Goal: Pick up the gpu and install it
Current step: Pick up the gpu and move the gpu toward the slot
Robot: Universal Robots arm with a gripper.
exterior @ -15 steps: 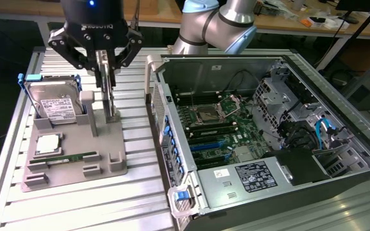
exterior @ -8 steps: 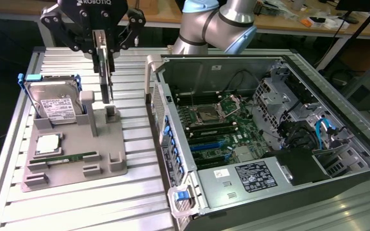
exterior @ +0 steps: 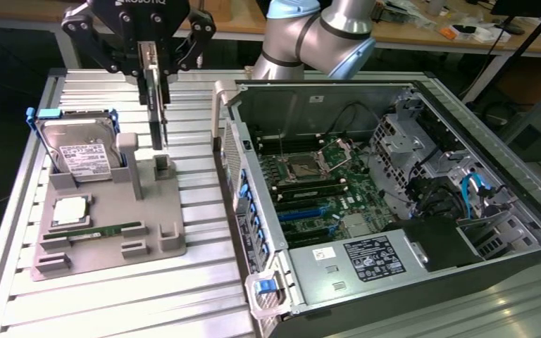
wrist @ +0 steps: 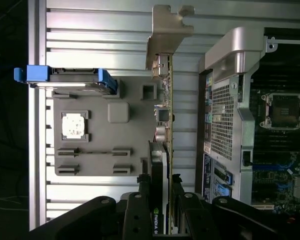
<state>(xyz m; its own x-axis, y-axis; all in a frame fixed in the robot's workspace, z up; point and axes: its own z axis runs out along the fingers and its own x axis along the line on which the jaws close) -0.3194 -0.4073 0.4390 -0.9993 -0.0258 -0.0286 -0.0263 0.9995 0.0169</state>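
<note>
**Claw and gpu at the grey holder.** My claw (exterior: 153, 70) is closed on the gpu (exterior: 157, 120), directly above the grey holder (exterior: 110, 246) that lies on the ribbed tabletop (exterior: 110, 303). I hold the card upright and edge-on, with a finger (wrist: 140, 205) pressed against each flat face.

The card's lower end hangs well above the slot at the holder's edge nearest the computer case (exterior: 318, 109), just beside the holder's tall post (exterior: 129, 158). The card does not touch that slot.

In the wrist view the claw grips the card at the end opposite its silver bracket (wrist: 167, 30).

Other items on the holder:
- A hard drive (exterior: 78, 144) in a blue frame stands upright at the corner away from the gpu.
- A square processor chip (exterior: 70, 210) lies flat in a recess near the holder's middle.
- A narrow green memory stick (exterior: 101, 229) lies in a groove just beside the chip.

The case stands open beside the holder, on the gpu's side, with its motherboard (exterior: 318, 190) exposed.
</note>
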